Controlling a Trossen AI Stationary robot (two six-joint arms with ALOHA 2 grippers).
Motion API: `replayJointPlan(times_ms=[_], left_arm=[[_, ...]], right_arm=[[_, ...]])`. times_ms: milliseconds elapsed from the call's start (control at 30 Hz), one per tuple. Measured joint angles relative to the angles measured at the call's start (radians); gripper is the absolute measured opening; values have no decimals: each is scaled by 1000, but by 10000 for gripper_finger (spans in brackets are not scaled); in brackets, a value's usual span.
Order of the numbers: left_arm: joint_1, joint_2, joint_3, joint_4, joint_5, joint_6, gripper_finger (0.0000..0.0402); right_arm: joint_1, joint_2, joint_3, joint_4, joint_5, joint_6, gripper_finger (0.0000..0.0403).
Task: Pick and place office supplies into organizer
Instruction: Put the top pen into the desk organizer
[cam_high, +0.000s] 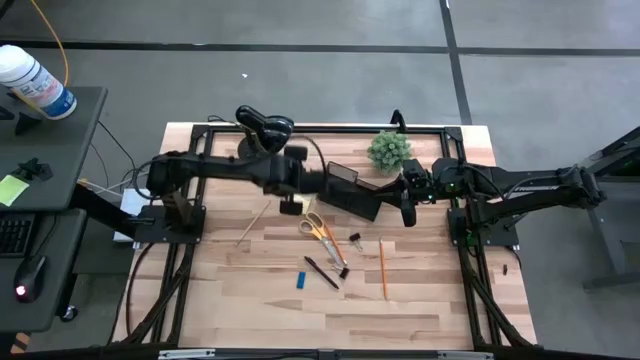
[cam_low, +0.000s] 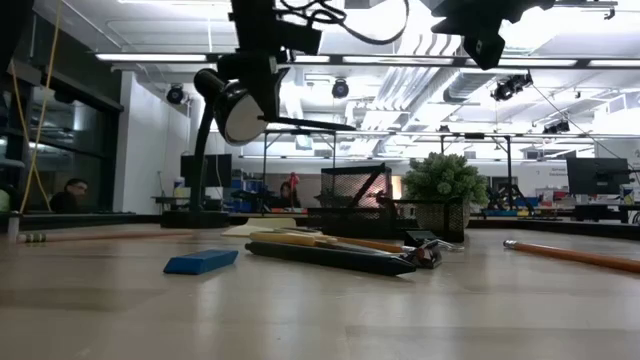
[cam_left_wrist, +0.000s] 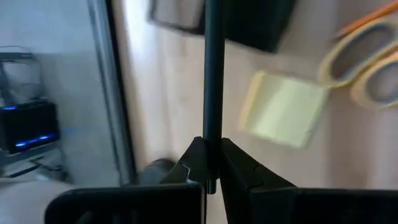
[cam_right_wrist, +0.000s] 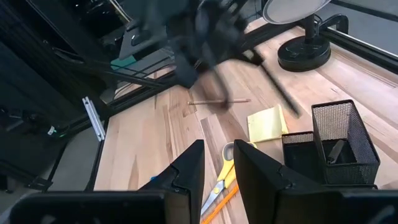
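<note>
From above, the left gripper (cam_high: 291, 205) hangs over the pale wooden slatted surface (cam_high: 420, 300), beside the black metal-mesh rectangular organizer (cam_high: 352, 190), which sits near the back edge next to a small green potted plant (cam_high: 389, 150). The right gripper (cam_high: 409, 213) hovers just off the organizer's other end. The orange-handled scissors (cam_high: 320, 229), a small blue block (cam_high: 300, 279), a black pen (cam_high: 321, 272) and an orange pencil (cam_high: 382, 268) lie nearer the front edge.

At table height, the blue block (cam_low: 201, 262) and dark pen (cam_low: 330, 256) lie in front of the mesh organizer (cam_low: 353, 199), and a black desk lamp (cam_low: 228, 104) stands behind.

From the left wrist, the jaws are clamped on a thin black pen (cam_left_wrist: 212, 81), held above the yellow sticky-note pad (cam_left_wrist: 282, 110).

From the right wrist, the jaws stand apart and empty, over the scissors (cam_right_wrist: 224, 174); the organizer (cam_right_wrist: 339, 140) and sticky pad (cam_right_wrist: 266, 123) lie beyond.
</note>
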Motion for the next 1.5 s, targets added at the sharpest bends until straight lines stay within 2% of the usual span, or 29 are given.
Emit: replayJointPlan(times_ms=[167, 367, 667, 800, 933, 1200, 1333, 1500], left_arm=[[62, 0, 57, -34, -6, 140, 2], [66, 15, 150, -95, -26, 275, 3], [33, 203, 364, -249, -63, 459, 3], [26, 288, 460, -274, -151, 538, 3], [26, 350, 517, -286, -304, 654, 3], [27, 373, 532, -156, -396, 820, 3], [27, 373, 510, -69, -418, 917, 3], [27, 373, 463, -56, -425, 961, 3]], right_arm=[[0, 0, 0, 0, 3, 13, 83], [0, 0, 0, 0, 4, 8, 83], [0, 0, 0, 3, 37, 5, 83], [0, 0, 0, 5, 40, 5, 83], [0, 0, 0, 7, 41, 5, 83], [0, 0, 0, 8, 41, 6, 83], [0, 0, 0, 8, 40, 6, 83], [0, 0, 0, 8, 40, 5, 83]])
